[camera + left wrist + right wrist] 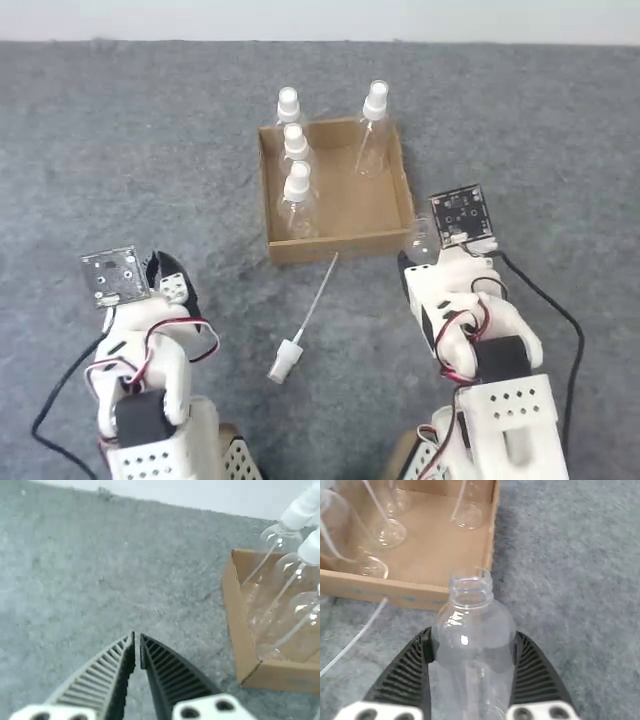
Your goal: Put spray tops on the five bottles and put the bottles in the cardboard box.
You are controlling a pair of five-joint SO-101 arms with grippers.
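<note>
The open bottle (pixel 472 650) sits upright in the right gripper (pixel 473 639), just off the box's (pixel 330 245) near right corner. The jaws press on its shoulders from both sides, leaving the threaded neck bare. That hold looks meant to keep the mouth steady and free for the top.

The top (pixel 287 360) lies loose on the carpet (pixel 120 150) in front of the box. Its head is away from the box and its thin tube runs up to the front wall. It is probably what must be lifted next, tube first into the neck.

The left gripper (pixel 137 637) hovers over carpet left of the box, jaws almost together and holding nothing.

Four capped bottles (pixel 298 195) stand at the box: three along its left wall and one at the far right. I cannot tell whether the farthest is inside or just behind the far wall. The near right of the box floor is bare. The front wall stands between the held bottle and that spot.
</note>
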